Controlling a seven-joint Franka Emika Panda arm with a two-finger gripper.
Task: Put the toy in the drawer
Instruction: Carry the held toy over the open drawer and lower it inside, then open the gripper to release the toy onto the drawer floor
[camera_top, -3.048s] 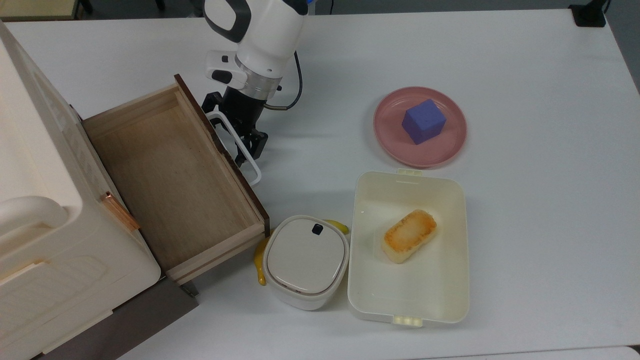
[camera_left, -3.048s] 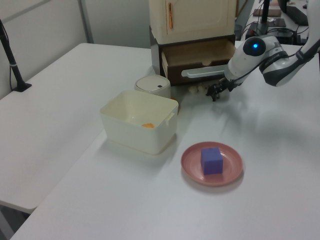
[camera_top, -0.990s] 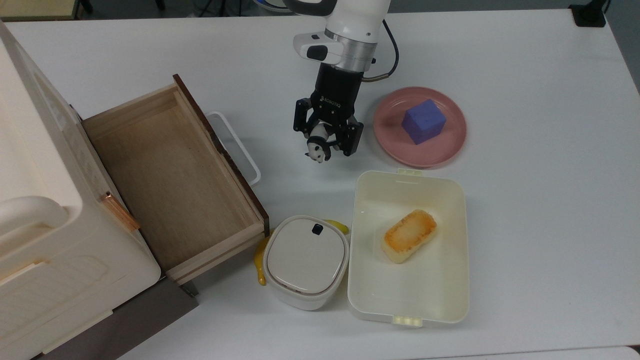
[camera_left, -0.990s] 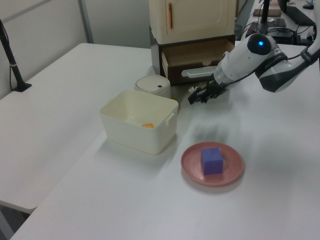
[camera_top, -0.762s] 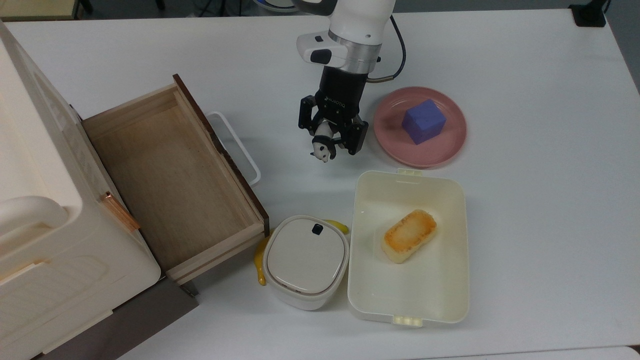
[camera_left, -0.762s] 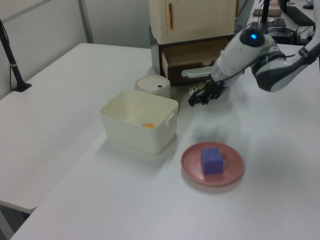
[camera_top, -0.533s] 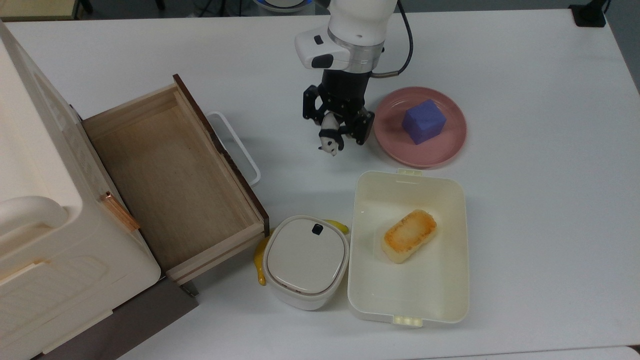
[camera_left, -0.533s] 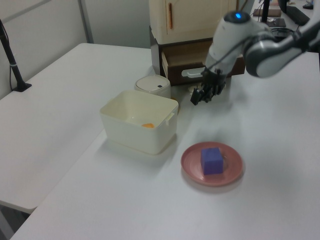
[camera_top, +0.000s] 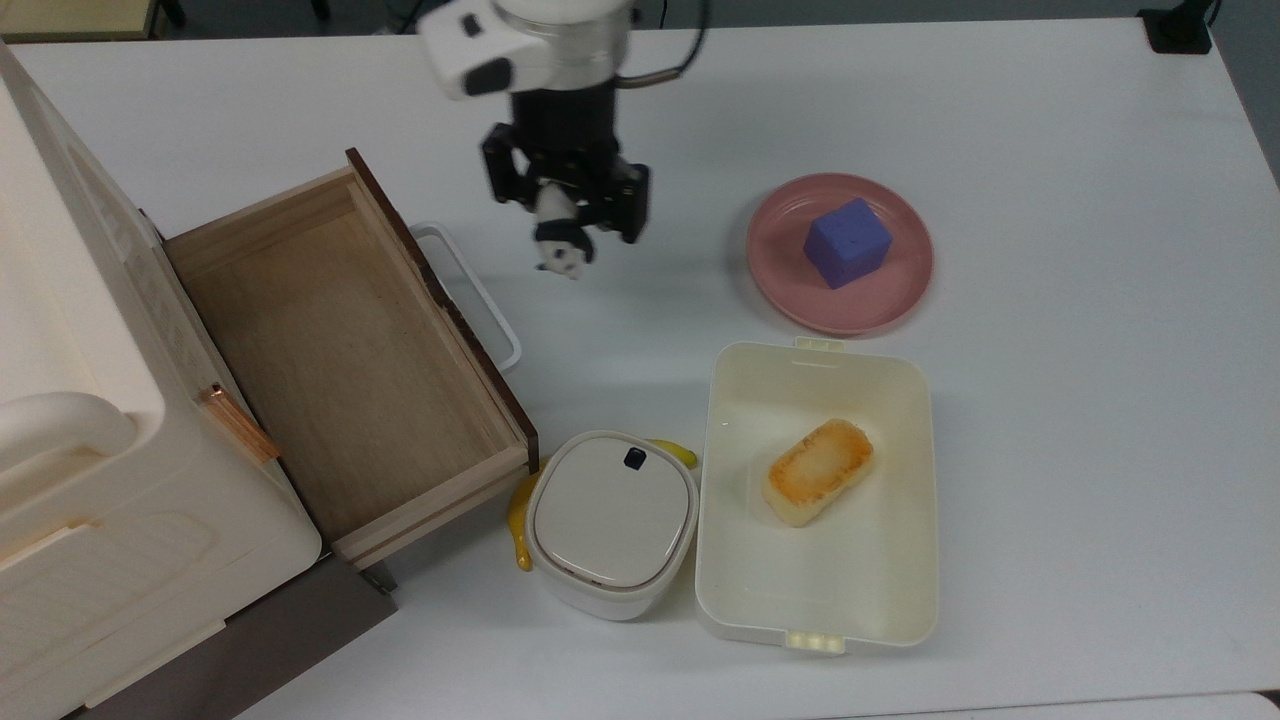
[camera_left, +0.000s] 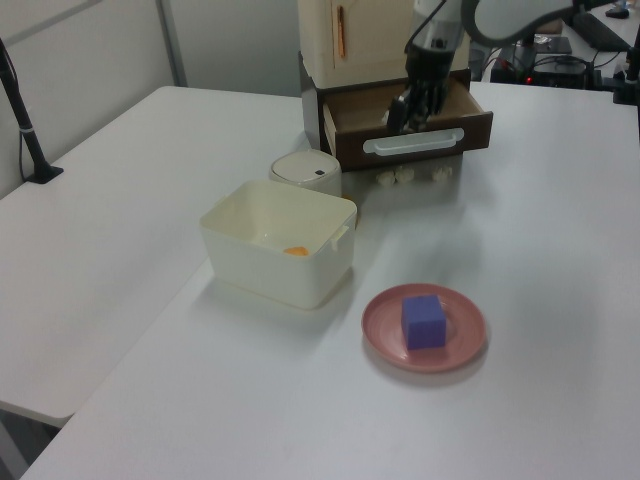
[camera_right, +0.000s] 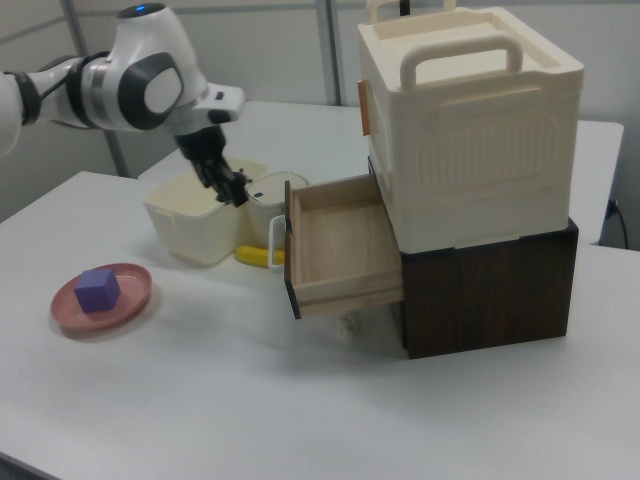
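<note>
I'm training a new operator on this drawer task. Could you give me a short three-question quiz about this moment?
1. What does the gripper hold?
2. True or false: the toy already lies in the drawer.
3. What sits on the pink plate: A) banana, B) purple cube, C) bread?

Key:
1. The toy, a small panda figurine.
2. False; it hangs in the gripper, in the top view just right of the drawer's white handle.
3. B.

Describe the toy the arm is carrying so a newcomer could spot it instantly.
Start at the open wooden drawer with its white loop handle. In the top view, just right of that handle, the black gripper hangs above the table. Pinched between its fingers is the toy, a tiny black-and-white panda, far smaller than the purple cube on the pink plate.
</note>
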